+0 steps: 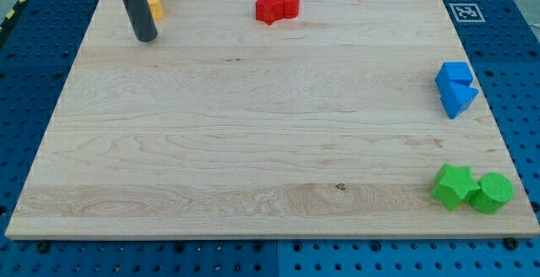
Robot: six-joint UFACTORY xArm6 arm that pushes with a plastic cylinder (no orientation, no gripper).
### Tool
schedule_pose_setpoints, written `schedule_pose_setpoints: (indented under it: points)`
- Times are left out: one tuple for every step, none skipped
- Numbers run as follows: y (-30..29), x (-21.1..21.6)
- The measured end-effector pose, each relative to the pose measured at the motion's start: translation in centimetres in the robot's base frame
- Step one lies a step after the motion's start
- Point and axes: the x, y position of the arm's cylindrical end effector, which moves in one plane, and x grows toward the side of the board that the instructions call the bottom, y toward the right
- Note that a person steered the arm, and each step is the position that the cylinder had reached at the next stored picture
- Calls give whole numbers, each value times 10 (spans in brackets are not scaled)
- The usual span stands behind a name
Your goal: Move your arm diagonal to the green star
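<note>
My tip (145,37) is resting at the bench's (253,125) far left, touching nothing but sitting just beside a yellow block (153,0); as a bare rod, this end effector is holding nothing. The green star (453,186) is lying diagonally opposite, near right.

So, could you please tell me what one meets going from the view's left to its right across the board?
My tip → yellow block just behind it → red blocks → green star → green cylinder. The blue blocks overlap the green ones in this order, so I omit them.
</note>
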Motion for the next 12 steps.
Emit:
schedule_pose_setpoints:
  points:
    - [0, 0]
    - [14, 9]
    - [52, 38]
    - [93, 67]
    - [143, 83]
    - [183, 104]
    - [231, 121]
    - [278, 139]
    - [319, 159]
    - [338, 168]
    - [338, 168]
    - [349, 173]
